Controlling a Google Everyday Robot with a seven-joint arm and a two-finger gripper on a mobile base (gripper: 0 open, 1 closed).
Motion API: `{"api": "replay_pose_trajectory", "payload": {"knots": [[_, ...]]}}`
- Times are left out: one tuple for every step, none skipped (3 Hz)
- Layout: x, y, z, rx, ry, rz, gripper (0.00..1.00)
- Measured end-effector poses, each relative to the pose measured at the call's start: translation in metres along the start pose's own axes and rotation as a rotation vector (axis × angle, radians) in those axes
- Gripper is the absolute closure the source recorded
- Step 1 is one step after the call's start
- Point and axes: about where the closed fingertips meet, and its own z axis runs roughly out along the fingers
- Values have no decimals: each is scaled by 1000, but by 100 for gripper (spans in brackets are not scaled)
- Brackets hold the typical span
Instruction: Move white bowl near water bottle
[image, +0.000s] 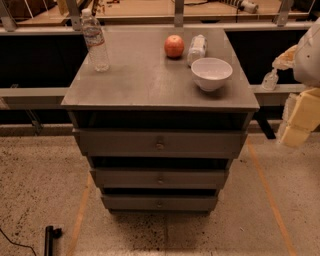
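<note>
The white bowl stands upright on the right side of the grey drawer cabinet's top. The water bottle, tall and clear with a white cap, stands midway along the top's left edge, well apart from the bowl. My gripper hangs at the right edge of the view, off the cabinet's right side and higher than the top, holding nothing that I can see. It is well to the right of the bowl.
A red apple and a stubby whitish bottle lie just behind the bowl. The tip of one of my gripper's fingers shows in front of the ledge to the right. The cabinet has three drawers. A black object lies on the floor at lower left.
</note>
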Motion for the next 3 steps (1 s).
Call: {"api": "replay_pose_trajectory", "payload": {"knots": [[-1,-4,1,6,-11,5,0],[-12,-40,10,54,-103,53,0],[-30,-102,29,89,-258,86,0]]}}
